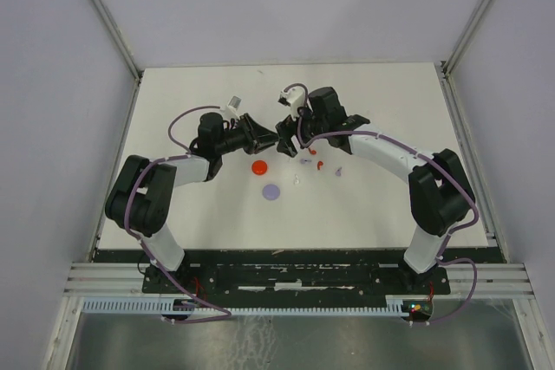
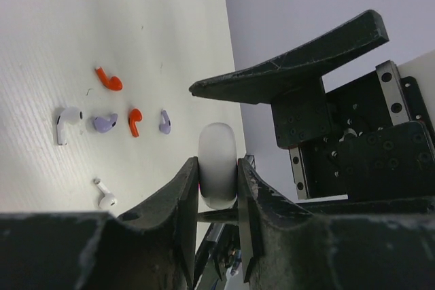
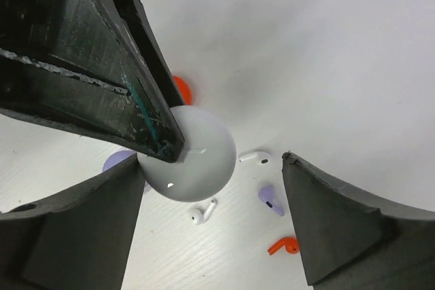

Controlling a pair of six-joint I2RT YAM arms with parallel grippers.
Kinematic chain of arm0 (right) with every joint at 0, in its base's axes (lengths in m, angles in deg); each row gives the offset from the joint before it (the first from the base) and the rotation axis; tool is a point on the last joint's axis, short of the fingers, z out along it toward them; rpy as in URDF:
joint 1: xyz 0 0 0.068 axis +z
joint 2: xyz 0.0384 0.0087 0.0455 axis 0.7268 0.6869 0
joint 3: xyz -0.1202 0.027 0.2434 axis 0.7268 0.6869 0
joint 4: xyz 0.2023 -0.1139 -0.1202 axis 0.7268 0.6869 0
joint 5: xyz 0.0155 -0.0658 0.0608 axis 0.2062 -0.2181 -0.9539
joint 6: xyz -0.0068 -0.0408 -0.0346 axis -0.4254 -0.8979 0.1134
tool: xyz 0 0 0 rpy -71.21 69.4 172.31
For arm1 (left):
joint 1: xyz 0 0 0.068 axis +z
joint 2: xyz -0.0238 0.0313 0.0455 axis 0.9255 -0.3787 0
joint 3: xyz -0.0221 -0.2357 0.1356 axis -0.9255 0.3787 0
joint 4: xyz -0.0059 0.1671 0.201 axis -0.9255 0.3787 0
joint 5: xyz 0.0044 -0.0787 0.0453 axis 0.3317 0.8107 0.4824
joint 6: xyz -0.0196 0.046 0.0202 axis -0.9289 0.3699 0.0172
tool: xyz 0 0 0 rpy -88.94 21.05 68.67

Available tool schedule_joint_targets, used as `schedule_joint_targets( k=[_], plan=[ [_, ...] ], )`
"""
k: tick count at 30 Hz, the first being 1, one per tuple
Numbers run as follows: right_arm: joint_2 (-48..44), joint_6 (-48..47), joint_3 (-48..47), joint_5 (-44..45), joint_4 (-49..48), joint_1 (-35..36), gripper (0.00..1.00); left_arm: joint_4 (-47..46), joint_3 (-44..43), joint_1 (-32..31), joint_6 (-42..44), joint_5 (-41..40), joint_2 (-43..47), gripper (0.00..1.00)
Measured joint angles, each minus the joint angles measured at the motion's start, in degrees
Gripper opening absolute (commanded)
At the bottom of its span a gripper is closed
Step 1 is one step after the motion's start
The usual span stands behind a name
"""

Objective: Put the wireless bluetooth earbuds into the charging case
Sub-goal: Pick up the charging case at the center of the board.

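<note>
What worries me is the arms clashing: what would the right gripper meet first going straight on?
Most likely the white round charging case, held by the left gripper: it sits directly ahead between the right gripper's open fingers. The left fingers lie just beside it; depth is unclear.

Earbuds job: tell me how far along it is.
Done: nothing; six earbuds lie loose on the table. In hand: the left end effector is shut on the white round case, the right end effector open around it. Left: every earbud, red, white and purple, needs inserting.
</note>
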Motion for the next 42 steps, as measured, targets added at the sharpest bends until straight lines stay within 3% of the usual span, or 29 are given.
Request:
schedule_joint_targets(
  k=[3, 10, 15, 25, 42],
  plan=[
    [-1.2, 1.4, 1.3, 3.6, -0.9, -0.2, 1.00, -1.2, 0.2, 0.4, -0.4, 0.0, 0.0, 0.05],
    [-10.4, 8.1, 5.6, 15.2, -0.4, -3.2, 0.99, -2.6, 0.6, 1.3, -0.6, 0.1, 0.0, 0.03],
    [-11.8, 12.7, 5.6, 19.8, 0.2, -5.5, 0.99, -3.3, 1.0, 1.6, -0.7, 0.2, 0.0, 0.03],
    [-9.6, 16.2, 4.8, 14.6, 1.6, -4.6, 0.98, -4.2, 1.3, 1.6, -2.1, 0.3, 0.0, 0.03],
    [-3.8, 9.6, 0.0, 9.4, 6.2, 2.8, 0.92, -4.2, 1.3, 0.6, -2.8, 0.3, 0.0, 0.03]
  ],
)
